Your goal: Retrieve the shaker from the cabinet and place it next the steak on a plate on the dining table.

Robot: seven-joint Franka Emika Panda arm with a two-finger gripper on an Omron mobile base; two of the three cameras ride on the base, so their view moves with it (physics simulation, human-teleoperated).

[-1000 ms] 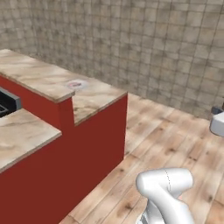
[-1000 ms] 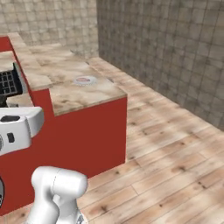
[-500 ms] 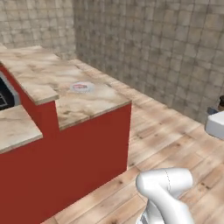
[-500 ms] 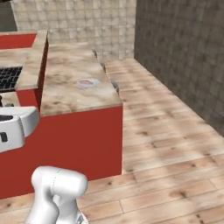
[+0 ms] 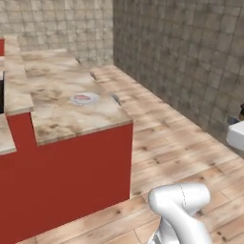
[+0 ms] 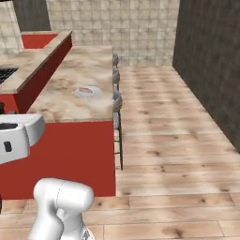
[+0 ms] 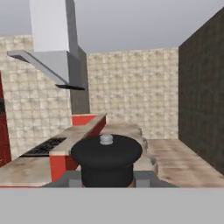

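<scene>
Gripper point(image 7: 107, 180): its fingers are clenched on the shaker point(image 7: 106, 157). In the hand view you see its dark cap with a small grey knob dead centre, the body sitting between the two tips. Grasp looks upright and centred.

Progress, judged: the fetch is done, since the shaker is in hand and away from any cabinet. What is left is the carry and the set-down.

Ahead of the fingers: the table point(image 6: 65, 108), marble top, red base. The plate point(image 6: 87, 92) sits on it well beyond the fingers, toward the near end of the top, with the steak point(image 6: 86, 90) lying on it. The plate is not yet within reach; expect more driving or a long reach. There is bare marble all round the plate, so you have room to put the shaker beside it.

Further out:
- stools point(image 6: 116, 100), as I read them, line the table's edge right of the plate; keep the base off them.
- stove point(image 6: 6, 74) on the higher counter, left of the plate.
- hood point(image 7: 52, 43) high and left of the fingers, well apart.
- tiled walls beyond.

Nothing stands between the fingers and the plate, as far as the views show.
</scene>
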